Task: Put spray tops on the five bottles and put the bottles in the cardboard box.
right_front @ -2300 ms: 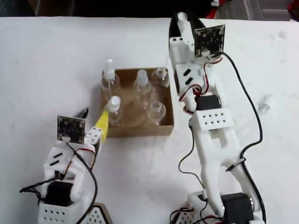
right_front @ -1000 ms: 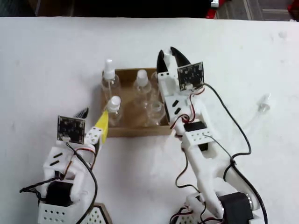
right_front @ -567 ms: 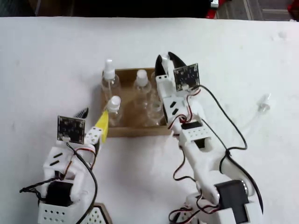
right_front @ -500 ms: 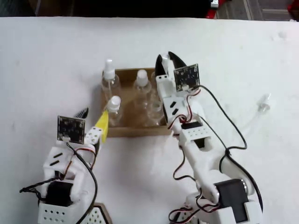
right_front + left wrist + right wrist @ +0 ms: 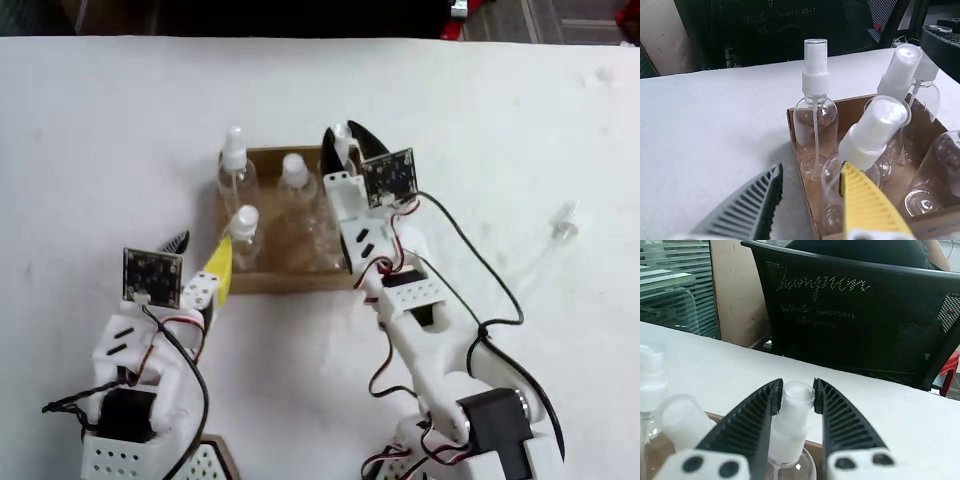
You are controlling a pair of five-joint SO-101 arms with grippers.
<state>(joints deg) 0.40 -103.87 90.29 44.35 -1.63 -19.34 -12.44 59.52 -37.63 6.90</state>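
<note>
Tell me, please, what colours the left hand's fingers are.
The left hand has one yellow finger, one grey; best seen in the left wrist view.

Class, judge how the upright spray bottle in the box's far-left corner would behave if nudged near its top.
The bottle is tall and narrow, so it would probably tip. It looks empty, so likely light. Its smooth clear wall may slip in a grip.

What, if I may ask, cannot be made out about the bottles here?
High view: the right arm hides the right side of the cardboard box and any bottles there.
Right wrist view: the bottom edge cuts off the bottle under the spray top in the right gripper; seating unclear.
Left wrist view: the edge cuts off the neck of the rightmost bottle.
</note>
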